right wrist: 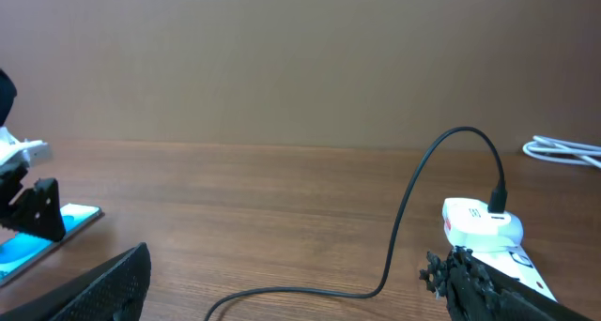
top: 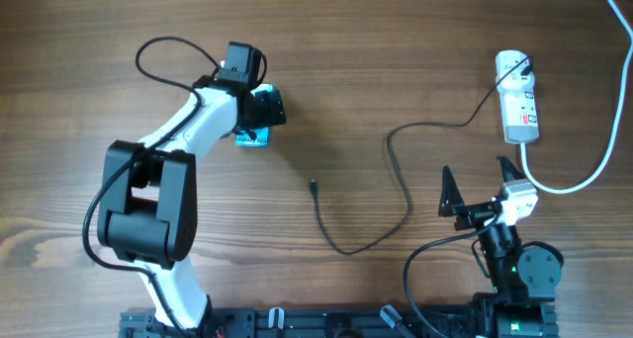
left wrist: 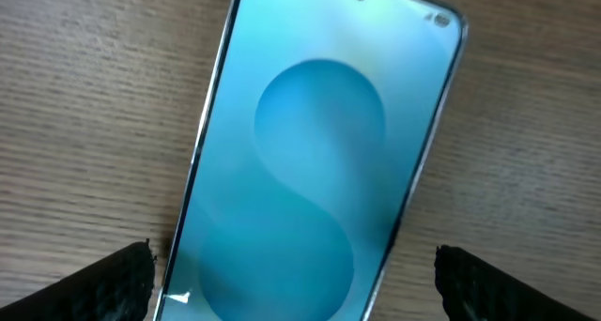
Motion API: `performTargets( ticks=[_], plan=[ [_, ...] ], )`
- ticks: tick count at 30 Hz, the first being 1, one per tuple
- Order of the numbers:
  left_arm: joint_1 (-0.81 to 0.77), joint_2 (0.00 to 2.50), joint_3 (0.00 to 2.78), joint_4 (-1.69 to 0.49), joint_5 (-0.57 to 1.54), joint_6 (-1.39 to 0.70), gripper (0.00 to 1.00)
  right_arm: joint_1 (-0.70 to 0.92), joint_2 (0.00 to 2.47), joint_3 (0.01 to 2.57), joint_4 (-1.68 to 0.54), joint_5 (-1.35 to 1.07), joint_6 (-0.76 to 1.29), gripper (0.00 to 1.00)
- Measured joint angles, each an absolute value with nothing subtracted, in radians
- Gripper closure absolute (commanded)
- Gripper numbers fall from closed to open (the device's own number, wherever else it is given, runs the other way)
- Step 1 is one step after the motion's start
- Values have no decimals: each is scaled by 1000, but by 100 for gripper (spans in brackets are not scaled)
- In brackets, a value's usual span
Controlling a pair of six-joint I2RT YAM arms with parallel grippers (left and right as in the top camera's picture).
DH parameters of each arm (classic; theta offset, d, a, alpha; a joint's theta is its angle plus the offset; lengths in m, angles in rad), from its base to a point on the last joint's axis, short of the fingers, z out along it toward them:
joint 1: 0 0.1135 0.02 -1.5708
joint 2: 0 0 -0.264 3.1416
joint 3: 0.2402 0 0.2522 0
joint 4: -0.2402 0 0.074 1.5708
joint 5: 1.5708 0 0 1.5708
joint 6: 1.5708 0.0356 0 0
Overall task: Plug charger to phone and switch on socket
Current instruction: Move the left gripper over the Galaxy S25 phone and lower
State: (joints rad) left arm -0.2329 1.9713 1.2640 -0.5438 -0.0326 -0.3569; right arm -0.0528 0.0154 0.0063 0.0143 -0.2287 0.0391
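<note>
DESK: The fingers first. What are they doing?

PHOTOG: The left fingers (left wrist: 101, 285) stand spread wide and grip nothing. One sits on each side of the phone (left wrist: 310, 171), which lies flat and screen-up on the bench (left wrist: 84, 96) directly beneath them. Neither finger touches it.

DESK: How does the phone lie?

PHOTOG: Its long axis runs away from the wrist camera, skewed a little to the right, so the fingers straddle its narrow width. The left arm (top: 148, 195) reaches forward from its base, elbow bent, wrist turned down over the handset.

DESK: Moving right?

PHOTOG: The charger (top: 348, 251) trails across the middle of the bench. Its plug tip (top: 313, 187) lies loose between the two arms, apart from the phone and to its right, closer to the robot's side. The cable loops on to the socket (top: 518, 99) at far right, where its black plug (top: 523, 73) is seated.

DESK: The right arm (top: 516, 267)?

PHOTOG: Folded low by its base, wrist level. The right fingers (right wrist: 99, 285) are also wide apart and empty, aimed at the far side. The socket sits just beyond them, slightly right, and the tip lies well to their left.

DESK: What does the next move turn on?

PHOTOG: Probably the gap between tip and phone. The left fingers are nearer the tip but are placed over the phone. The right arm looks freer to fetch it, and it is the closer one to the socket.
</note>
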Motion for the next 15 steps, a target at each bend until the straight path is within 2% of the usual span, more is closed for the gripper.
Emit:
performTargets(
  ticks=[6,15],
  plan=[
    [-233,1971,1240,-515,-33,-357,3,-53,15,6,14,-229,39,0],
    [-233,1971,1230,-526,-52,-349,19,-53,15,6,14,-229,39,0]
  ],
)
